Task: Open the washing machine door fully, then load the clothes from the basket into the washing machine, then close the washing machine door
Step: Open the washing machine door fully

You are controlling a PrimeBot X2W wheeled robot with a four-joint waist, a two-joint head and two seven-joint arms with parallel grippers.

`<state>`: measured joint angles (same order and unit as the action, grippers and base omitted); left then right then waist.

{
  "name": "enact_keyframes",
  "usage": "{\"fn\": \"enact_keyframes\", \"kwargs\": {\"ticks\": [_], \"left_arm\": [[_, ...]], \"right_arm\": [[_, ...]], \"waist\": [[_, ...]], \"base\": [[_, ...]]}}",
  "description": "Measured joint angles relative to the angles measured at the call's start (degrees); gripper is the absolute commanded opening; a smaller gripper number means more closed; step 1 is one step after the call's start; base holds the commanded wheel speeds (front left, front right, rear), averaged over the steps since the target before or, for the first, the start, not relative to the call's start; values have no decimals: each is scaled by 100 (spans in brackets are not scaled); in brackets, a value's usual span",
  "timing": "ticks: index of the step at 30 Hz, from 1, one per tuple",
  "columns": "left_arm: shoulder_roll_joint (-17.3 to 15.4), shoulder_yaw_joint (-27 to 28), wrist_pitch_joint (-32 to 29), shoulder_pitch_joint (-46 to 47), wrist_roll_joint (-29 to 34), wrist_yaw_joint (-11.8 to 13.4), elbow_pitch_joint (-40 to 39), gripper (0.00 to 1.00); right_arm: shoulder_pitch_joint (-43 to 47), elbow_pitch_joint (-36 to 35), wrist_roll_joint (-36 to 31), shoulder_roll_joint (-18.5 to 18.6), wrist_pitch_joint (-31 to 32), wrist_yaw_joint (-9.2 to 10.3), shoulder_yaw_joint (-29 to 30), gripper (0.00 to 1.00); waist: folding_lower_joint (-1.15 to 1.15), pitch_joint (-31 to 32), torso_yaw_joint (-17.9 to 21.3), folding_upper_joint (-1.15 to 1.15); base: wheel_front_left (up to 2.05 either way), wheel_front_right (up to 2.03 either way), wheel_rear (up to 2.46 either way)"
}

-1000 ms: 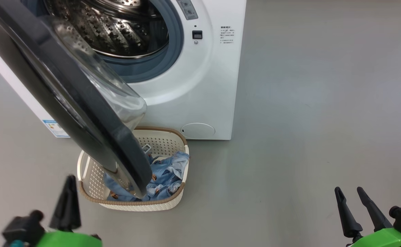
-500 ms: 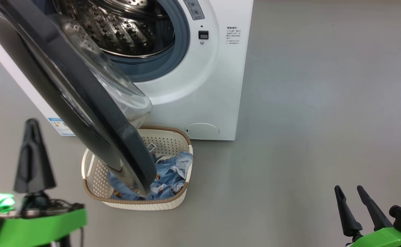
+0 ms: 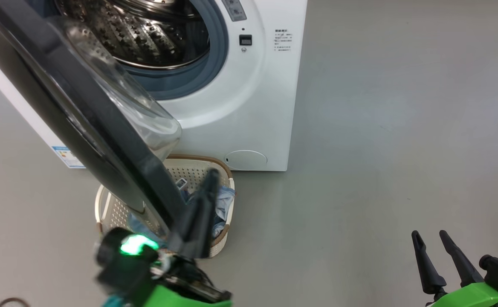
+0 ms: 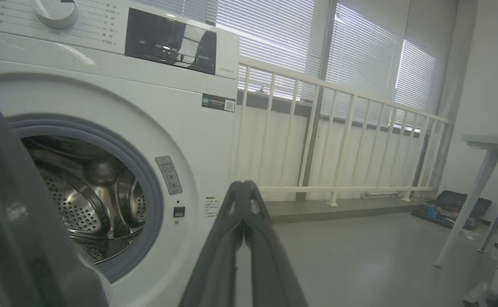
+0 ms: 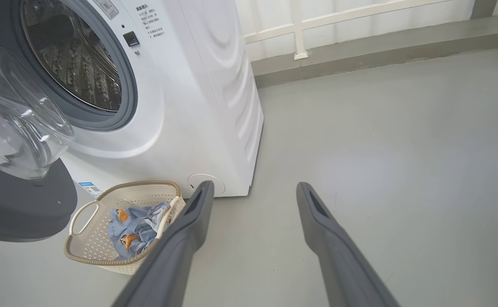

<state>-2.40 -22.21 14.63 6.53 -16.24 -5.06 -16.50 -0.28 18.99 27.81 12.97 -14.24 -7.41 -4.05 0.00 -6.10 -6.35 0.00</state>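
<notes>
The white washing machine (image 3: 257, 98) stands at the top of the head view, its steel drum (image 3: 146, 34) exposed. The washing machine door (image 3: 82, 111) is swung out towards me and hangs over the left part of the basket (image 3: 108, 209). Light-blue clothes (image 3: 223, 202) lie in the basket. My left gripper (image 3: 212, 174) is shut and empty. It points up over the basket, just right of the door's lower edge; whether it touches the door I cannot tell. My right gripper (image 3: 429, 234) is open and empty, low at the right over bare floor. The right wrist view shows the basket (image 5: 99, 251), clothes (image 5: 136, 224) and door (image 5: 18, 213).
Grey floor (image 3: 381, 149) spreads to the right of the machine. In the left wrist view a white railing (image 4: 338, 140) runs behind the machine below window blinds. A pale table leg (image 4: 466, 213) and a dark bag (image 4: 458, 202) stand at the far right.
My left gripper has swung from the lower left to the right, and now rises in front of the basket beside the door's edge. The camera shifted slightly. The right arm is unchanged.
</notes>
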Motion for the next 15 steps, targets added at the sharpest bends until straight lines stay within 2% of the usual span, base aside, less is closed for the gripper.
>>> {"fn": "enact_keyframes", "kwargs": {"ticks": [6, 15], "left_arm": [[-13, -490, 0, 142, -346, 137, 926, 0], [-13, -312, 0, 449, -747, 187, 2313, 0]], "right_arm": [[-13, 0, 0, -11, 0, 0, -30, 100], [-15, 0, 1, -12, 0, 0, -49, 100]], "waist": [[0, -42, 93, 0], [0, -64, 184, 0]], "base": [[0, 0, 0], [0, 0, 0]]}}
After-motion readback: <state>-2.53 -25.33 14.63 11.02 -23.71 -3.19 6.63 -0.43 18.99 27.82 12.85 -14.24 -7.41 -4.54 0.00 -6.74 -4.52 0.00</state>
